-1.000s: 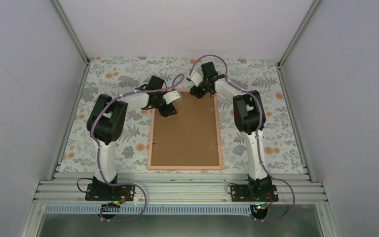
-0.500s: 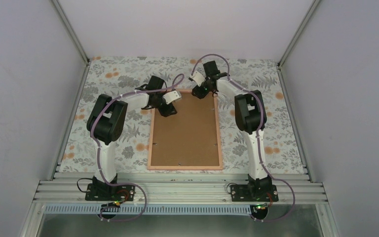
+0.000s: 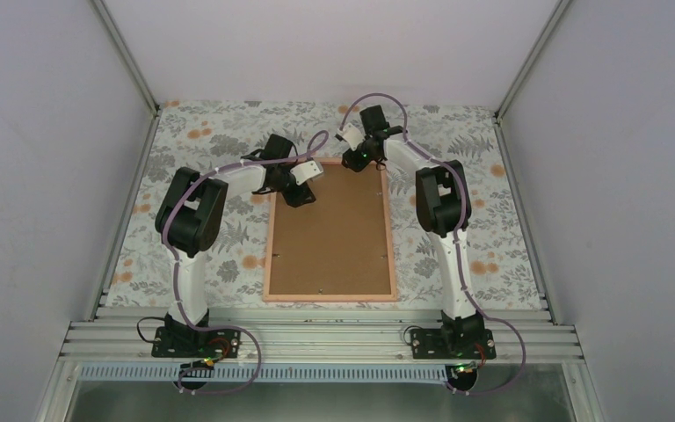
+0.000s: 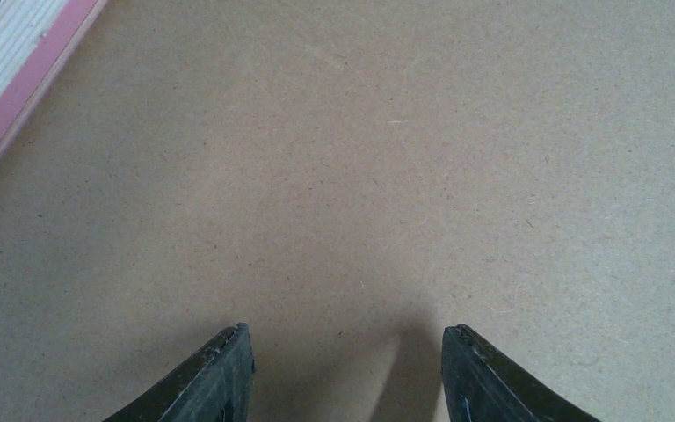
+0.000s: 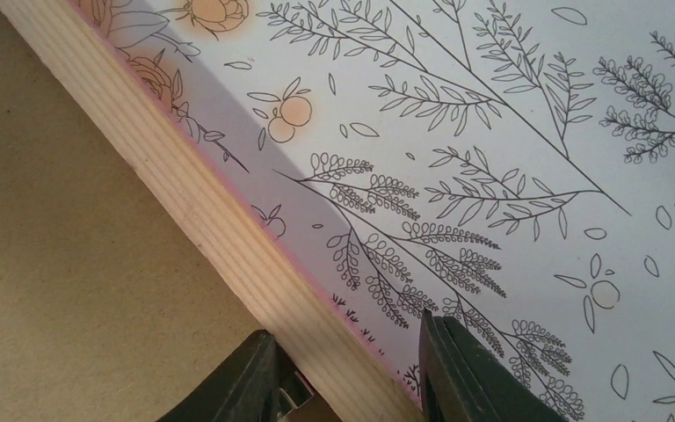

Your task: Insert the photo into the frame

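Observation:
The frame [image 3: 268,246] lies face down on the table, and a brown backing board [image 3: 330,233] fills it. The photo is hidden. My left gripper [image 3: 297,195] hovers over the board near the frame's far left corner. In the left wrist view it [image 4: 347,352] is open, with only bare board [image 4: 360,176] between its fingers and the frame's rail [image 4: 9,70] at upper left. My right gripper [image 3: 358,163] is at the far right corner. Its jaws [image 5: 344,360] stand apart astride the wooden rail [image 5: 193,202], the left finger beside a small metal tab [image 5: 294,387].
A floral cloth [image 3: 202,132] covers the table around the frame and shows close up in the right wrist view [image 5: 510,176]. Grey walls close off the left, right and back. An aluminium rail [image 3: 316,338] carrying both arm bases runs along the near edge.
The right wrist shifted slightly at the frame's far right corner, ending a little nearer the rail. The left arm and the frame have not moved.

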